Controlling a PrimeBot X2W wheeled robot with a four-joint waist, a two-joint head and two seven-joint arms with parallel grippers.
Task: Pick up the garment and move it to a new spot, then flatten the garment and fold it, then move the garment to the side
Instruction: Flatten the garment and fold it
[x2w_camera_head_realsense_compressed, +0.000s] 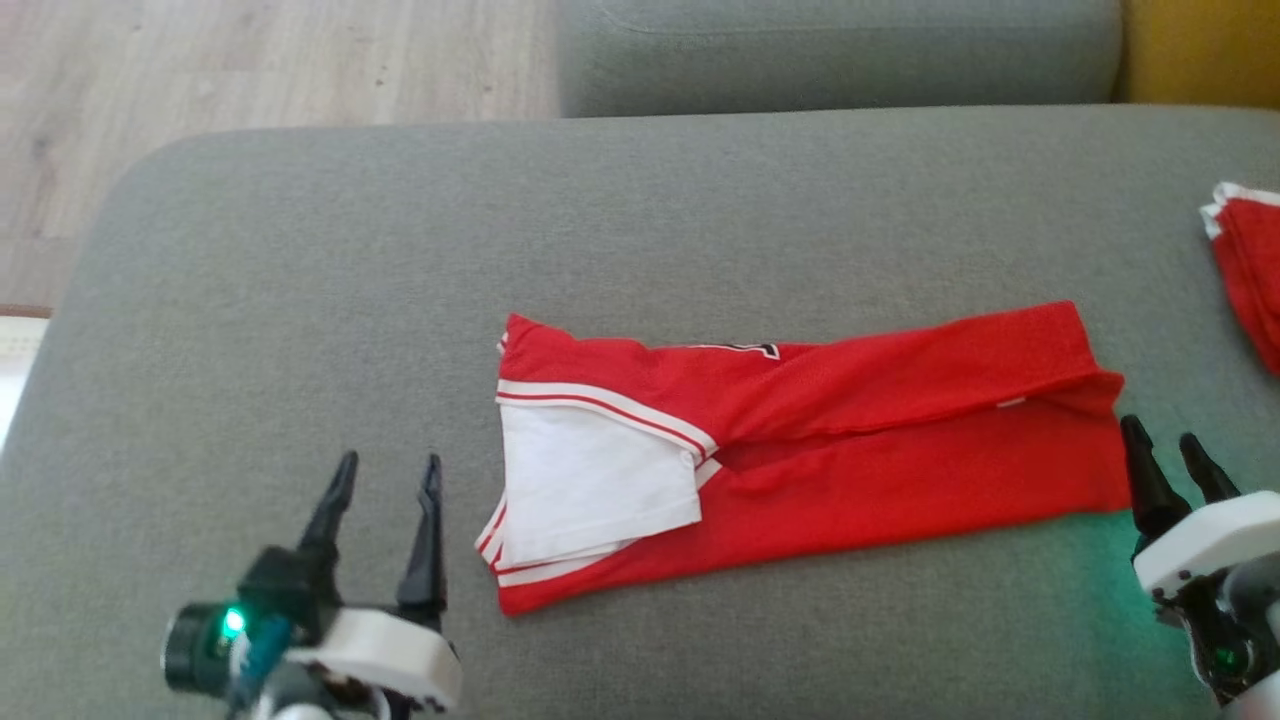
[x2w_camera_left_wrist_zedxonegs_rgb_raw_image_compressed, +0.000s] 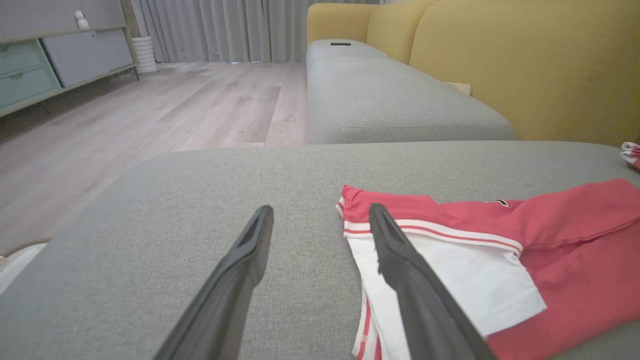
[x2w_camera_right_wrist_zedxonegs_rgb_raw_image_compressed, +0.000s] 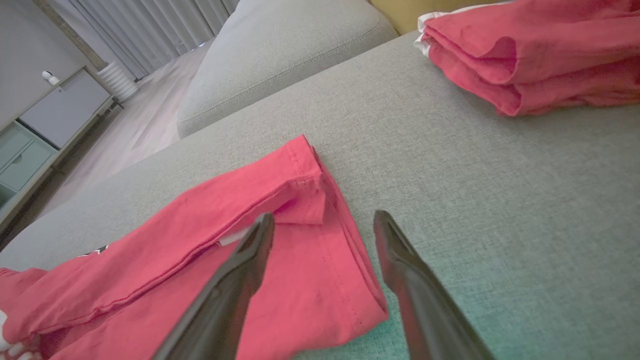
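Folded red jersey (x2w_camera_head_realsense_compressed: 880, 430) lies lengthwise left-to-right; left pincer (x2w_camera_head_realsense_compressed: 390, 458), released, beside its white-sleeved end, right pincer (x2w_camera_head_realsense_compressed: 1160, 430), released, seemingly over the hem.

left hand (x2w_camera_head_realsense_compressed: 390, 460): jaws parted | right hand (x2w_camera_head_realsense_compressed: 1160, 432): jaws parted

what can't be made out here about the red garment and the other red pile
- Black print on the folded garment: head view, mostly covered by a folded-over layer.
- Other red garment: head view, cut off by the right edge.
- Small dark object on the far cushion: left wrist view, too small to identify.
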